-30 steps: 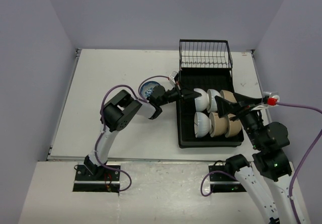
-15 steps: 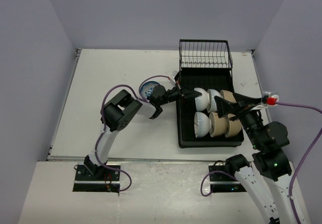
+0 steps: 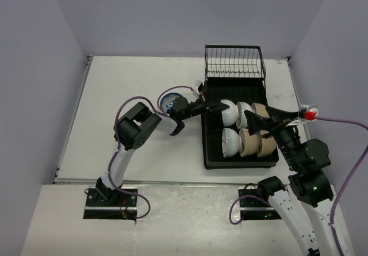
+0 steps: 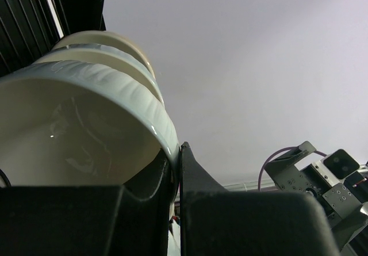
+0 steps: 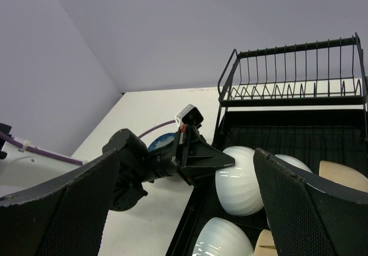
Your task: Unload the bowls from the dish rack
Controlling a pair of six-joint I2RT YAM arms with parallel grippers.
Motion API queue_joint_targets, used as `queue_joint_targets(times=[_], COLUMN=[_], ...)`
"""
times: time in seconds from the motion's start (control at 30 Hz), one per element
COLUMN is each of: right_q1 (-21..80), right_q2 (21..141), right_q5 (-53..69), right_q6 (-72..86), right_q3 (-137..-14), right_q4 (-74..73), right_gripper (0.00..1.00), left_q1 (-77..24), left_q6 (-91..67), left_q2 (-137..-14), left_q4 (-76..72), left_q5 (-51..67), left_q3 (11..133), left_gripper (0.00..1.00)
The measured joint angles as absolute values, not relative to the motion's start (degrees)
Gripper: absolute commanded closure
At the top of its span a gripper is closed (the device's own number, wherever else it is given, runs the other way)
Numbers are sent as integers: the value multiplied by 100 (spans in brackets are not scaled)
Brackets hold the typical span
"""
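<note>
The black dish rack (image 3: 241, 165) lies right of centre, with its wire basket (image 3: 234, 66) at the far end. Several bowls stand on edge in two rows in it, some white and some tan. My left gripper (image 3: 222, 105) is shut on the rim of the back row's leftmost white bowl (image 3: 232, 115). In the left wrist view the fingers (image 4: 192, 175) pinch that bowl's rim (image 4: 164, 129). More bowls are stacked behind it (image 4: 109, 40). My right gripper (image 3: 269, 118) hovers open over the tan bowls (image 3: 263, 111), holding nothing. A blue-patterned bowl (image 3: 168, 99) sits on the table.
The right wrist view shows the left gripper (image 5: 227, 161) at the white bowl (image 5: 244, 181), a second white bowl (image 5: 221, 239) in front of it, and the wire basket (image 5: 293, 72) behind. Walls close in the table (image 3: 121, 95) at the back and both sides.
The left arm has shifted only very slightly, still pinching the bowl's rim. The right arm has not moved.
</note>
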State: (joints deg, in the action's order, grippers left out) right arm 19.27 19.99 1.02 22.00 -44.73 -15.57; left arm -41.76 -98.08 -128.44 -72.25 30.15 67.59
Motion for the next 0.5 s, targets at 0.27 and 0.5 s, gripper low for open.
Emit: queue_joint_targets(times=[0.27, 0.5], right_q1=[1927, 1927], right_q2=[1999, 1999], right_q5=[104, 104], right_q6=[2198, 2198], right_q3=[-4473, -4473], right_q4=[-1557, -1557], right_gripper=[1, 1], left_q1=[-4180, -4154], left_q6=[-9806, -9819], left_q2=[-12768, -12606], left_q4=[-7094, -7076], left_q5=[3026, 3022], left_q3=[6759, 6733], left_gripper=[100, 100])
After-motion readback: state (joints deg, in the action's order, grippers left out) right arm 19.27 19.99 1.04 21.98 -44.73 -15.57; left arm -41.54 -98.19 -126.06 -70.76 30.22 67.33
